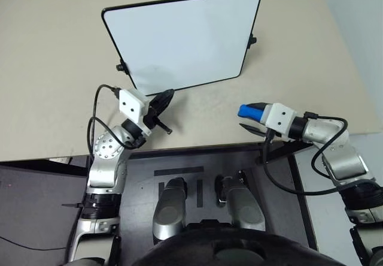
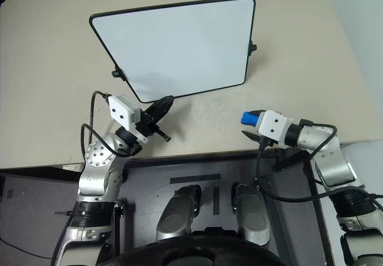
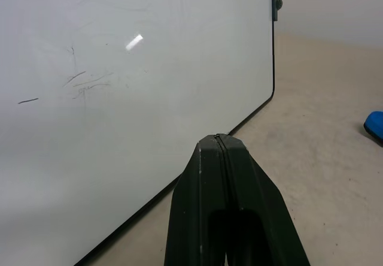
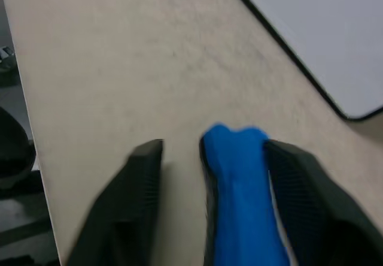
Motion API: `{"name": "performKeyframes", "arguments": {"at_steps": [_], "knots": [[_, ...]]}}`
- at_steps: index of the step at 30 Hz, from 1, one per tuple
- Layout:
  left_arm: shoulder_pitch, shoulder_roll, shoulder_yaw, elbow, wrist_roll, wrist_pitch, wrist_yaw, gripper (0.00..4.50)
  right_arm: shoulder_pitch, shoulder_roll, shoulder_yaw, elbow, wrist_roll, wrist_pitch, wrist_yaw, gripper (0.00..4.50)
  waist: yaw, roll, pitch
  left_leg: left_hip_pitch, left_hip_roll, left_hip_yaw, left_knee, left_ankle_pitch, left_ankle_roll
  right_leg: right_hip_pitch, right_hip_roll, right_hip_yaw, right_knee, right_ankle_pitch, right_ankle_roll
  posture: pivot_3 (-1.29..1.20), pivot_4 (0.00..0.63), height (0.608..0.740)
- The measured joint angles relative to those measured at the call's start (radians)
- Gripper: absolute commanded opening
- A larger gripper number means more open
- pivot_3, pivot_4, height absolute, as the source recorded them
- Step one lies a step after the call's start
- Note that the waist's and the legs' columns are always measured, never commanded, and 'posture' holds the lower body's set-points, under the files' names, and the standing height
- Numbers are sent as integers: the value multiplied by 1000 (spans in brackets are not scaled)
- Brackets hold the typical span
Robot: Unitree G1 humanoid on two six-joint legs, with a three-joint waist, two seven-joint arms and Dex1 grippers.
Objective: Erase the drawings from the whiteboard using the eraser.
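Whiteboard (image 1: 185, 38): lies flat on the beige table (image 1: 54, 68), skewed so that its near edge slants across in front of the left gripper. Reads as plain white from the head cameras; carries only faint grey streaks (image 3: 84, 83) in the left wrist view, so probably wiped already, though too faint to say for sure. Starting at the left: left gripper (image 1: 169, 93), clenched with the two black fingers pressed flat together and nothing between them, points forward and rightward with its tip right at the board's near edge, close to the near left corner. Cannot tell whether it touches the frame or hovers just above. Further right: bare table between the arms, then the eraser (image 1: 250, 111), well apart from the board and off its near right corner. Sits at the tip of the right gripper (image 1: 248, 121), long axis running along the fingers and aimed leftward. Rests against one finger only; shows a clear gap to the other, so jaws released rather than pinching. Cannot tell whether it lies on the table or merely clings to that finger. Board lies forward and to the left from there. Right arm is plainly nearer the eraser, left arm nearer the board.
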Motion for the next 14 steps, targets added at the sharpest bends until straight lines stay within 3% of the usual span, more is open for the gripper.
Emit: {"name": "performKeyframes", "arguments": {"at_steps": [9,14], "knots": [[-32,13,13,13,-5,6,-12,0,25,-3,-164,-72,79,49,-5,3110,9,0,0,-1,-1,1,0,-4,2,0,0,1,-1,2,-6,0,150,740],[-33,14,12,16,-4,14,-14,0,66,12,-192,-97,109,99,-20,3110,8,0,0,-1,-1,1,0,-5,2,0,0,1,0,0,-6,0,150,740]]}}
